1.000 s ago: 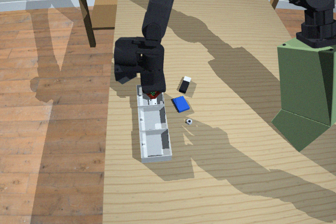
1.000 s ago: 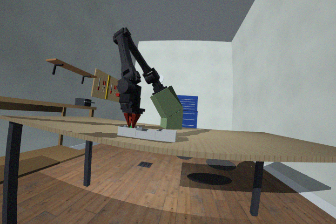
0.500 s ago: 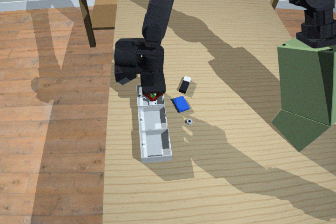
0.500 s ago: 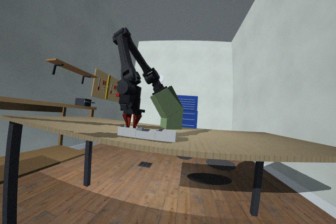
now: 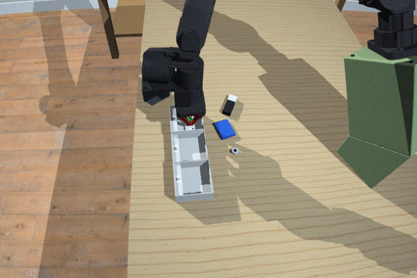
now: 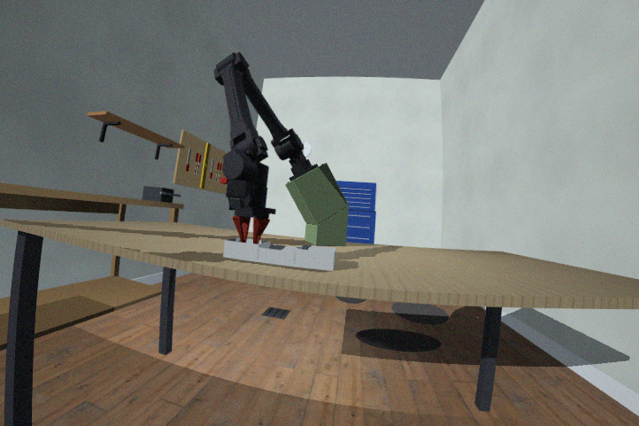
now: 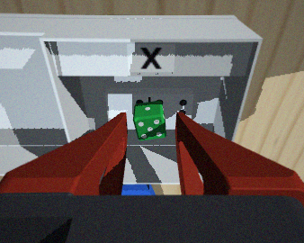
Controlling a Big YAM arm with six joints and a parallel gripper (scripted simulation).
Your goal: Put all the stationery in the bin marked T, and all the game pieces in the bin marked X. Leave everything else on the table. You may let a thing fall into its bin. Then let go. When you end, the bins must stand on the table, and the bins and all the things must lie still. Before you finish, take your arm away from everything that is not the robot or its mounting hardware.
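My gripper (image 7: 151, 121) (image 5: 190, 119) (image 6: 250, 235) hangs over the end compartment marked X (image 7: 150, 58) of a grey three-compartment bin row (image 5: 193, 197) (image 6: 278, 256). Its red fingers are open. A green die (image 7: 149, 121) (image 5: 189, 118) is inside the X bin below the fingertips, with a gap to each finger. A white domino (image 7: 120, 104) lies on the bin floor, partly hidden by the die. A blue flat block (image 5: 224, 129) and a black-and-white eraser (image 5: 229, 104) lie on the table to the right of the bin.
A small metal nut (image 5: 234, 150) lies right of the middle compartment. The other two compartments look empty. The green robot base (image 5: 380, 109) stands at the table's right edge. The bin row lies close to the table's left edge.
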